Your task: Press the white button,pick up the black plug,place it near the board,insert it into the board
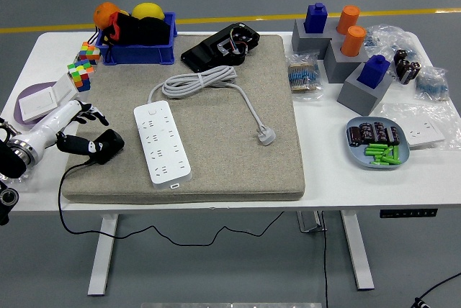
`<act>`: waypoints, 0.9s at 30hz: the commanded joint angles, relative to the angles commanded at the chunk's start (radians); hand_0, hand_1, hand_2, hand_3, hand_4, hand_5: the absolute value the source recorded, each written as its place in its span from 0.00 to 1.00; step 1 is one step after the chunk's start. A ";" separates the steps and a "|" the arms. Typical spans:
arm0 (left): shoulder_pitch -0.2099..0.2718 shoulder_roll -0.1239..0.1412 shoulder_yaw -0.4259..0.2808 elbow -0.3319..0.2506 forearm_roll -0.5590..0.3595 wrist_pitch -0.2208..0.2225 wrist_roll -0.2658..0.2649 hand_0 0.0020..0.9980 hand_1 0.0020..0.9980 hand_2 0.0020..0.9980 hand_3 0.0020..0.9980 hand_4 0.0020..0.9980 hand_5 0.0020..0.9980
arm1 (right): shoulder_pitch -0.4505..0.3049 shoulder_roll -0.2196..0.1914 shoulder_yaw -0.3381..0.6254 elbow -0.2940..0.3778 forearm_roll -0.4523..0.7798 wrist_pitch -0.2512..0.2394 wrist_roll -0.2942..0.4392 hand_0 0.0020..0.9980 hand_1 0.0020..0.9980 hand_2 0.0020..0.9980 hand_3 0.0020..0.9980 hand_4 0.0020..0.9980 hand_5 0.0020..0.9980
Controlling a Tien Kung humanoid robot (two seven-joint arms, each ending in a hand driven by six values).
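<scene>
Left hand (85, 129) is coming in from the left edge, fingers open beside the black plug (108, 142) at the left border of the grey mat (238, 171). The plug is sitting low, at or just above the mat; I cannot tell whether it is lifted clear. Its black cable (137, 230) is trailing off the counter (360, 186) edge and hanging in a loop below, so slack is available for moving the plug rightward.

The white power strip (163, 142), the board in the task, is lying lengthwise on the mat just right of the plug, with its sockets facing up. Its own white cord (198, 81) is coiling behind it and ending in a loose white plug (267, 136) well apart to the right.

Right hand is not showing.

Judgement: the pick-up step is under way; placing beside the strip and inserting are not yet done. The approach looks sideways, probably to keep the prongs free to turn down toward a socket.
</scene>
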 joint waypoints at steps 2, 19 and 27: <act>0.001 0.001 0.001 0.002 0.000 0.000 0.000 0.71 0.77 0.74 0.50 0.88 0.02 | 0.000 0.000 0.000 0.000 0.000 0.000 0.000 0.72 0.71 0.69 0.63 0.74 0.44; -0.010 -0.004 0.025 0.040 -0.008 0.000 -0.002 0.72 0.77 0.74 0.51 0.91 0.02 | -0.002 0.000 -0.012 0.001 0.003 0.001 0.000 0.72 0.71 0.69 0.63 0.74 0.44; -0.017 -0.007 0.029 0.063 -0.006 -0.001 0.000 0.72 0.77 0.74 0.50 0.91 0.02 | -0.001 0.002 -0.009 0.000 0.002 0.001 0.000 0.72 0.71 0.69 0.63 0.74 0.44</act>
